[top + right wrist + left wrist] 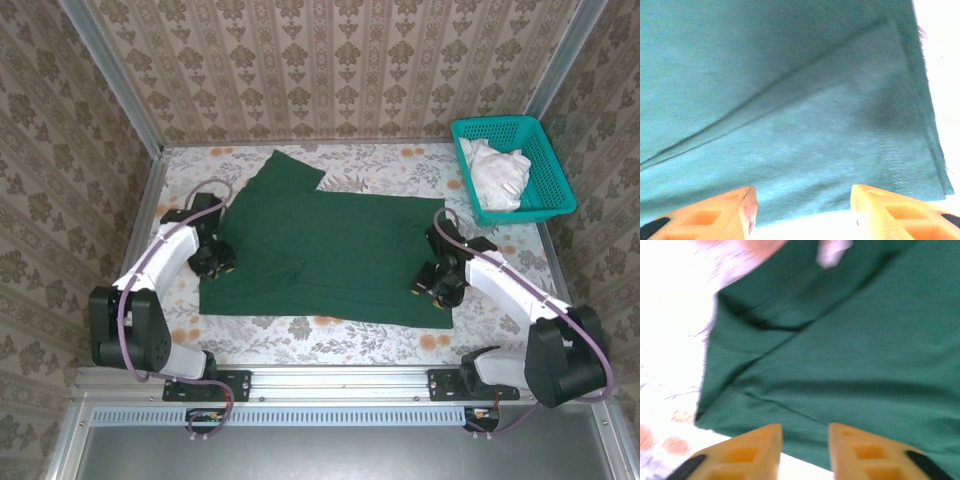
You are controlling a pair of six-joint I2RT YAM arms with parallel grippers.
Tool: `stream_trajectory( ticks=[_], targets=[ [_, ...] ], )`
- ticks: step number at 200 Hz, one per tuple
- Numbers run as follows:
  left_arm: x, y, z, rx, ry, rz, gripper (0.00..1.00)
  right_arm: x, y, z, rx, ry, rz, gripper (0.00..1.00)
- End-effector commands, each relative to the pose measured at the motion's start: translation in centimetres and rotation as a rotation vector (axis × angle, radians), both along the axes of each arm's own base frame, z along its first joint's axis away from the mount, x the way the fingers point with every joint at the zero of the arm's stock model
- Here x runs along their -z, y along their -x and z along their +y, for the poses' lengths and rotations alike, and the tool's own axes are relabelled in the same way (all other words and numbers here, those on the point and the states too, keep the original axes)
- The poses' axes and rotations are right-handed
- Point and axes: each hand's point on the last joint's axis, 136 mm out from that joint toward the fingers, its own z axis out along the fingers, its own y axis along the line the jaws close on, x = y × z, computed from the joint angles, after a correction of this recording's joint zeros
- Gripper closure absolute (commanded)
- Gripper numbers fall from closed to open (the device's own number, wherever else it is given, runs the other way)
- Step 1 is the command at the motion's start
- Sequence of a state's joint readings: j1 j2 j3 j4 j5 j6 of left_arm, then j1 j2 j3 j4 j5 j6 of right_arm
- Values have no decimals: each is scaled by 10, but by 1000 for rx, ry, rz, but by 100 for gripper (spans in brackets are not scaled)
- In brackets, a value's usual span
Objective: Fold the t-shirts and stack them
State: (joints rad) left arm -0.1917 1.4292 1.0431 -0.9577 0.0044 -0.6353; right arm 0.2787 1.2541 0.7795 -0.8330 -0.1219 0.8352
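Right gripper (802, 196) stands released at the t-shirt (790, 100) hem (left gripper (805, 434) likewise, narrower).

Dark green against florals
The t-shirt (330, 250) was dark green, the desk (300, 335) pale and floral-patterned, the basket (553, 170) teal.

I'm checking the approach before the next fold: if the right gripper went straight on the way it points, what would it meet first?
Most likely the green t-shirt: its edge lies just ahead of the open right gripper. How far off is hard to judge.
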Motion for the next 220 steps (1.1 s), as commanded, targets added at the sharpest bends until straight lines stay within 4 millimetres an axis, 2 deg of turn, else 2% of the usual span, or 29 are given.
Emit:
stream_trajectory(
  ticks=[1,18,29,44,57,81,97,127,171,198,220],
  targets=[
    [-2,5,-35,85,91,21,79,-19,-18,34,-105,-87,-112,52],
    [10,4,-62,119,153,29,90,-15,-18,74,-201,-148,-114,58],
    [19,5,-75,134,175,45,93,-11,-17,98,-277,-147,-112,58],
    [35,9,-80,147,151,93,95,1,-13,122,-344,-140,-76,58],
    [48,15,-75,146,105,122,95,9,-11,131,-364,-124,-55,59],
    [71,31,-57,118,35,149,92,23,-4,132,-375,-88,-25,59],
    [83,40,-52,111,21,177,91,34,4,129,-374,-80,12,59],
    [98,64,-37,88,-32,232,91,49,21,120,-387,-52,73,59],
    [100,102,-18,47,-68,281,89,70,63,110,-428,-33,188,59],
    [97,121,-10,28,-76,297,88,74,83,110,-443,-43,210,59],
    [92,129,-10,-2,-48,282,87,75,95,110,-463,-46,225,59]
  ],
)
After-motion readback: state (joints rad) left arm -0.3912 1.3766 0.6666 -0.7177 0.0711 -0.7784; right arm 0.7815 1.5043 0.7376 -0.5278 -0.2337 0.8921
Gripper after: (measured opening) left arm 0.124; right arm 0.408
